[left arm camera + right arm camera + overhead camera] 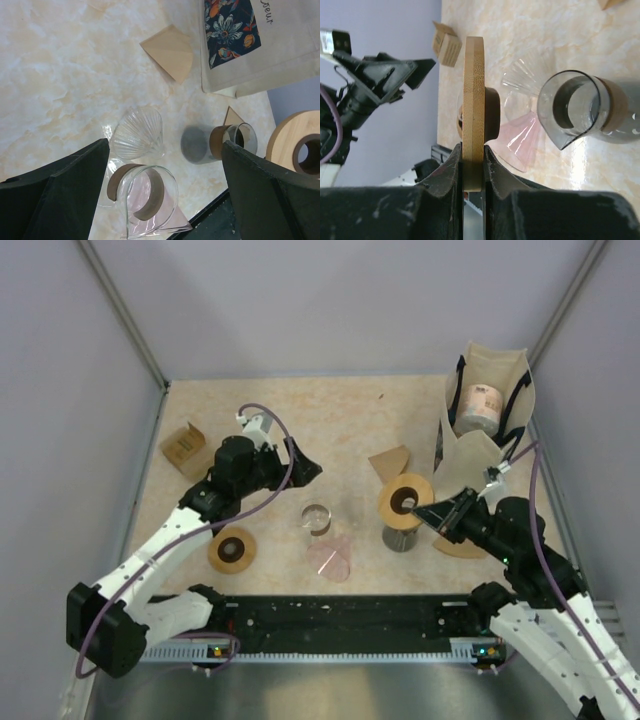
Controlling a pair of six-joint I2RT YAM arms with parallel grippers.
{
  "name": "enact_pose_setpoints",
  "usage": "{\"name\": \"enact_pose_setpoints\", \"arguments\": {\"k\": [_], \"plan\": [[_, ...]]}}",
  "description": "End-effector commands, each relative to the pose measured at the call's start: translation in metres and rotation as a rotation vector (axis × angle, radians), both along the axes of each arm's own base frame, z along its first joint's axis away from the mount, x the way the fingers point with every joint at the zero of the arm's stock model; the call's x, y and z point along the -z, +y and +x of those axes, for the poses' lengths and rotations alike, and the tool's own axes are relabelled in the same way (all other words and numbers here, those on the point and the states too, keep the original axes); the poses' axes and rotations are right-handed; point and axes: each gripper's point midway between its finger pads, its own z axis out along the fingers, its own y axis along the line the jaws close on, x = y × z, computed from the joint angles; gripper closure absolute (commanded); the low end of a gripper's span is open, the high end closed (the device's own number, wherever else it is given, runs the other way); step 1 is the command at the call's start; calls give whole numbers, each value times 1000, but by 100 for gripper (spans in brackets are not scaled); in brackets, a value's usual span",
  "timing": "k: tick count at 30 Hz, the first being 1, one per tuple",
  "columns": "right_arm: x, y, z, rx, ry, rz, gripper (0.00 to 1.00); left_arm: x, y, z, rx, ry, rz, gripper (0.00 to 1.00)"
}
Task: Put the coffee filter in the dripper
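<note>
On the tote bag [280, 55] at the far right of the table, a dark floral patch sits beside black lettering that the frame edge cuts off; only an ending like "eur" can be read. A can [480, 408] stands inside the bag, its label too small to make out. The print on the small cardboard box [183, 450] at the far left is just as unreadable.

The coffee filter [170, 50], a flat tan paper wedge, lies on the tabletop just beside the bag, apart from both arms. The dripper [137, 135], a clear ribbed glass cone, rests near the middle of the table with nothing in it. Next to it lies a pink-tinted glass cone [332, 560].

The right gripper [472, 150] is clamped on the rim of a wooden ring [473, 100], which the right wrist camera sees edge-on between the two fingers. From above, the ring hangs over a glass carafe [400, 538] with a brown band, and it stands between the filter and the near edge. A tan corner [232, 116] shows beyond the carafe, mostly hidden under the right arm.

The left gripper [305, 468] hovers above the table left of the filter, its jaws spread wide and holding nothing. A second wooden ring [232, 550] lies flat near the left arm.
</note>
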Motion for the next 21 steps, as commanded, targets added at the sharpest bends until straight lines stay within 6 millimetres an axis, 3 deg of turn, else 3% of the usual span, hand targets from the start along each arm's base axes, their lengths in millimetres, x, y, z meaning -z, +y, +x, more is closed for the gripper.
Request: {"name": "enact_pose_setpoints", "arguments": {"k": [1, 12, 21], "plan": [[4, -13, 13, 151, 57, 107, 100, -15, -10, 0, 41, -35, -56, 1], [27, -8, 21, 206, 104, 337, 100, -15, -12, -5, 60, -45, -79, 1], [41, -21, 23, 282, 81, 391, 100, -10, -16, -6, 77, -32, -84, 1]]}}
